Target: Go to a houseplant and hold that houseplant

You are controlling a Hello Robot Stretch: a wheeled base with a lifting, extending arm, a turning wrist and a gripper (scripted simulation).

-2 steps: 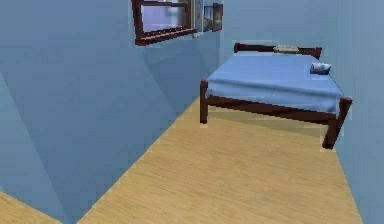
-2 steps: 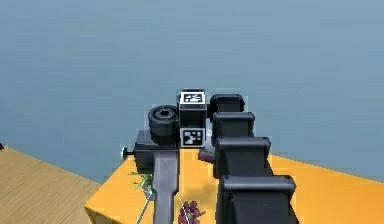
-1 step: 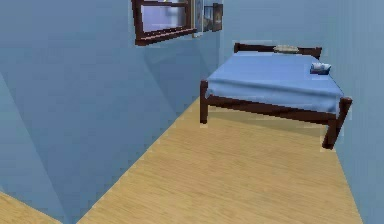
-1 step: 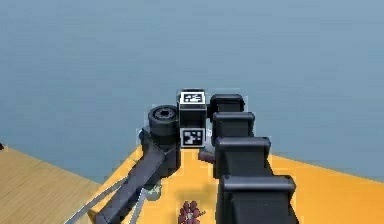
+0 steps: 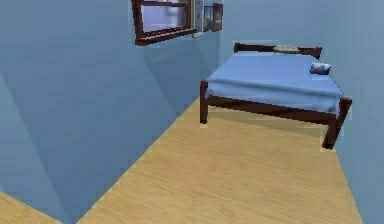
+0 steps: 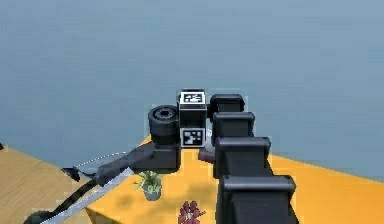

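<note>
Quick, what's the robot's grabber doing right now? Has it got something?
Gripper: cannot be told whether it holds anything; a small houseplant stands on the orange surface close to it in the picture.

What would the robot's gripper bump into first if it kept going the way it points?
Probably nothing soon: the gripper points toward the arm side view's left, where the way looks free over wooden floor. The small houseplant sits off that line, though depth is unclear.
</note>
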